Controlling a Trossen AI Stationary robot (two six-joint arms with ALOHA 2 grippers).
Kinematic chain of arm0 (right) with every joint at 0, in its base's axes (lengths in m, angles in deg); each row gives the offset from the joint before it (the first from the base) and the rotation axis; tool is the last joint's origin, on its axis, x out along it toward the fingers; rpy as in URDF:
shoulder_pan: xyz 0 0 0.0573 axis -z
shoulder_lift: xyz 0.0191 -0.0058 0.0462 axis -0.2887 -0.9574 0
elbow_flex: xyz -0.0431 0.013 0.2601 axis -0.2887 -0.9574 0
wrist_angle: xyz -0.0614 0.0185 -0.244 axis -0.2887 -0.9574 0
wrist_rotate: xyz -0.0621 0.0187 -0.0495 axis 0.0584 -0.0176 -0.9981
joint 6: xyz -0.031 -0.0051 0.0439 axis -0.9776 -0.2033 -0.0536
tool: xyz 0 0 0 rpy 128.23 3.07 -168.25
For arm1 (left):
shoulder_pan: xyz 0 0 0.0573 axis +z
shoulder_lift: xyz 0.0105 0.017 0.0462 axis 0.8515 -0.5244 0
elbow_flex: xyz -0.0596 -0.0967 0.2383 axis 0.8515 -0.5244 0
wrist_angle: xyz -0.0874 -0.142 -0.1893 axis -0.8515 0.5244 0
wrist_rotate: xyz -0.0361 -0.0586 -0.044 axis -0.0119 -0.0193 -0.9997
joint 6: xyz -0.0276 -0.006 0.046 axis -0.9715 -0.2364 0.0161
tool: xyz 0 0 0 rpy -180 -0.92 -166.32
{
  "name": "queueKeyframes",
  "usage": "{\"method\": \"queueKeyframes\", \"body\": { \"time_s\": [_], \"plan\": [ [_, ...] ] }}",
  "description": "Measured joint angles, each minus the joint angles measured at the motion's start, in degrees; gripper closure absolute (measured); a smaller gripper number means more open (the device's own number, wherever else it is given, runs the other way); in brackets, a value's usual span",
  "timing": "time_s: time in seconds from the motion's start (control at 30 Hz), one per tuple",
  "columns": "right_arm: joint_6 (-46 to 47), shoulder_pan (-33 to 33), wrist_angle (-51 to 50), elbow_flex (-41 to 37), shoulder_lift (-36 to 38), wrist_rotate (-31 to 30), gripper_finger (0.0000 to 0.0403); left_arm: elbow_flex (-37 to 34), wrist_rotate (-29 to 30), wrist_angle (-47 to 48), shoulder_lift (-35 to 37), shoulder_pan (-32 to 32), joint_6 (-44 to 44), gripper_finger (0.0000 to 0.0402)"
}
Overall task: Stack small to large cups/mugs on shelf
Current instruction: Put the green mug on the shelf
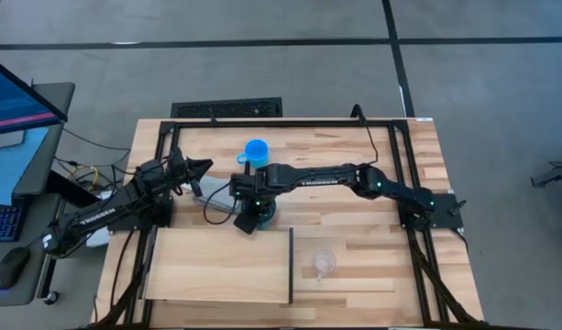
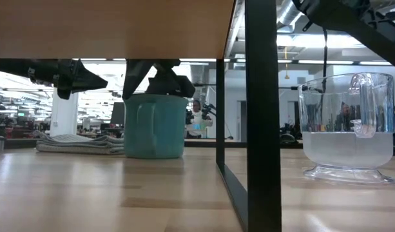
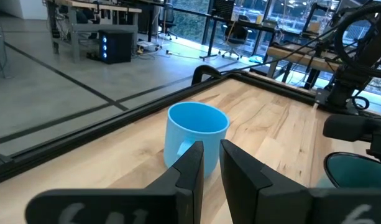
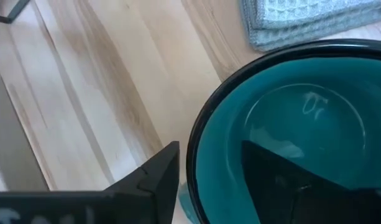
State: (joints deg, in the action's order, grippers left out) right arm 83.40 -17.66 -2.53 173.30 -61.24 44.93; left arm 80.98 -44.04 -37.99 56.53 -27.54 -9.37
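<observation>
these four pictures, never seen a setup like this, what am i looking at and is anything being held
These are two dark robot arms at a wooden table, seen by four cameras at one moment. One camera looks straight down, one sits at table-top height, and one rides on each arm's wrist.

On the table: a bright-blue mug, a teal mug, a clear cup, a folded grey cloth and a raised light-wood shelf.

The right gripper is over the teal mug, one finger outside its rim and one inside. Its jaws are open, so the mug stands on the table, ungripped.

The left gripper waits near the table's left side, facing the blue mug, its fingers close together with a narrow gap and nothing between them.
</observation>
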Motion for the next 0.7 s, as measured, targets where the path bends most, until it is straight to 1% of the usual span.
{"method": "queueKeyframes", "body": {
  "time_s": [0.07,0.23,0.43,0.5,0.57,0.63,0.7],
  "plan": [
    [0.03,0.27,0.17,0.0,0.0,0.57,0.021,0.0,0.0,0.0,0.0,0.0,0.0,0.0359],
    [0.26,0.78,1.1,0.0,0.92,4.47,0.0213,0.01,0.0,0.0,0.0,0.02,0.0,0.0359],
    [0.2,0.91,2.56,0.06,3.17,4.57,0.0227,0.02,0.0,0.0,0.0,0.01,0.0,0.0359],
    [0.17,1.33,1.18,-0.08,4.73,4.39,0.0233,-0.01,0.01,0.0,0.0,0.01,0.0,0.0359],
    [0.06,1.76,2.86,0.14,5.85,4.33,0.0241,-0.01,0.0,0.0,0.0,0.02,0.0,0.0359],
    [-0.25,2.24,1.32,-0.15,7.82,4.24,0.025,-0.01,-0.02,-0.02,0.04,0.0,-0.02,0.0359],
    [-0.57,2.59,4.01,0.09,9.52,3.66,0.0263,0.0,-0.04,0.0,0.04,0.01,0.0,0.0359]
  ]
}}
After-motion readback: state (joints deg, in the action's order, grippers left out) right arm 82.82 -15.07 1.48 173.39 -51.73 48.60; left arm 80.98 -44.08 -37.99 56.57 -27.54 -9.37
